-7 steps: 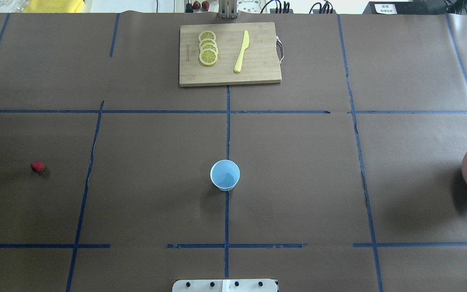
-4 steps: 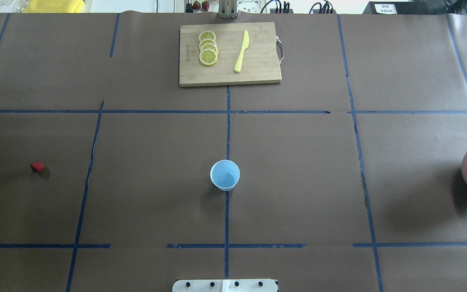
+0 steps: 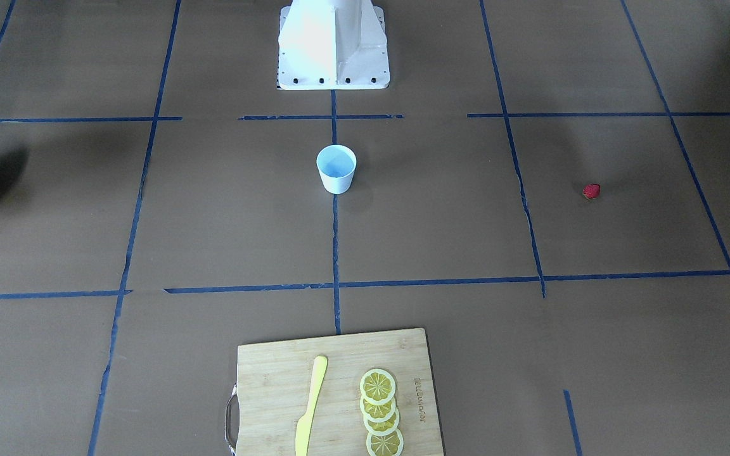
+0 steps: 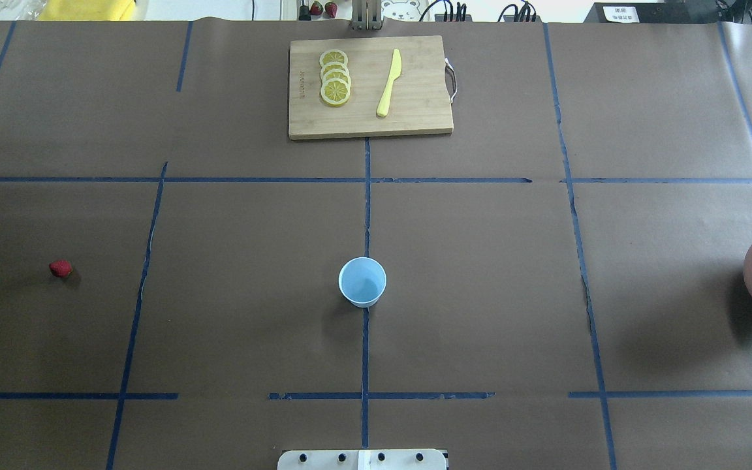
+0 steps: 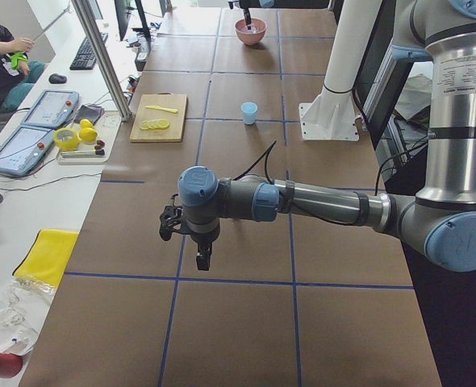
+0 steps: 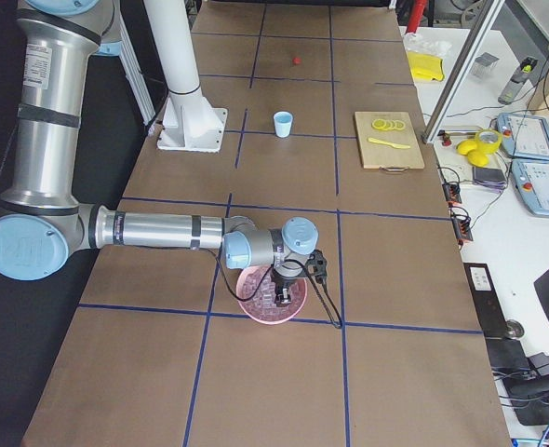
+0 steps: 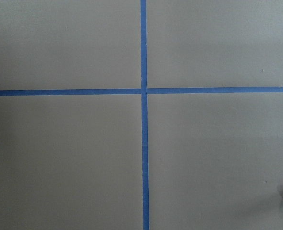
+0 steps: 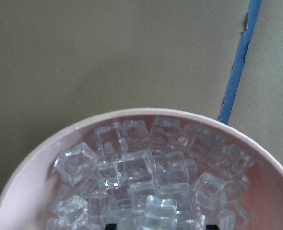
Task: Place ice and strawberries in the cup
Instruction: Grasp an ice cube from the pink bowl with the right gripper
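Ice [image 8: 146, 177] heaped in bowl [image 8: 31, 167] directly beneath right gripper [image 6: 281, 296], tips spread apart. Empty cup [image 4: 362, 281] well apart, inboard. Strawberry [image 4: 61, 268] nearer left gripper [image 5: 202, 260], lying loose on the table, not gripped.

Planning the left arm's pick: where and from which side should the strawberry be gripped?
Probably pinch the strawberry across its red body, straight down from above: it is tiny, lies low on the table, and nothing stands beside it.
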`<state>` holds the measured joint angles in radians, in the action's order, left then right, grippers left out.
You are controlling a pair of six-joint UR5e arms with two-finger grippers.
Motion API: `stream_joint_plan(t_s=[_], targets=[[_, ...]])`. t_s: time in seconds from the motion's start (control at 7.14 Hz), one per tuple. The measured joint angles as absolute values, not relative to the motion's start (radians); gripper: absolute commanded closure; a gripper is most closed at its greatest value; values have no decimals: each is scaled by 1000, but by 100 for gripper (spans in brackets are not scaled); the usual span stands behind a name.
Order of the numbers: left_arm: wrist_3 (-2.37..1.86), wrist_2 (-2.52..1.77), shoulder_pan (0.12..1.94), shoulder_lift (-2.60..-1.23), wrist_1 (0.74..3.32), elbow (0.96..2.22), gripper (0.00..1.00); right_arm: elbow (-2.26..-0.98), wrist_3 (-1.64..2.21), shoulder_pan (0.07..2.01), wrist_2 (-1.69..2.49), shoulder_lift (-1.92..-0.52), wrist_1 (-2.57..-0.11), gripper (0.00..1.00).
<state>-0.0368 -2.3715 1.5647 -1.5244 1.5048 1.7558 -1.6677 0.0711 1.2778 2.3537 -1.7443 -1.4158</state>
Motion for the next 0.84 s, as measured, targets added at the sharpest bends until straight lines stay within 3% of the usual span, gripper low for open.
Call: stream_joint_plan(t_s=[0.84], targets=[[-38, -2372, 1565, -1524, 1503, 1762, 0, -1664, 70, 1277, 2346, -1737, -1414, 35]])
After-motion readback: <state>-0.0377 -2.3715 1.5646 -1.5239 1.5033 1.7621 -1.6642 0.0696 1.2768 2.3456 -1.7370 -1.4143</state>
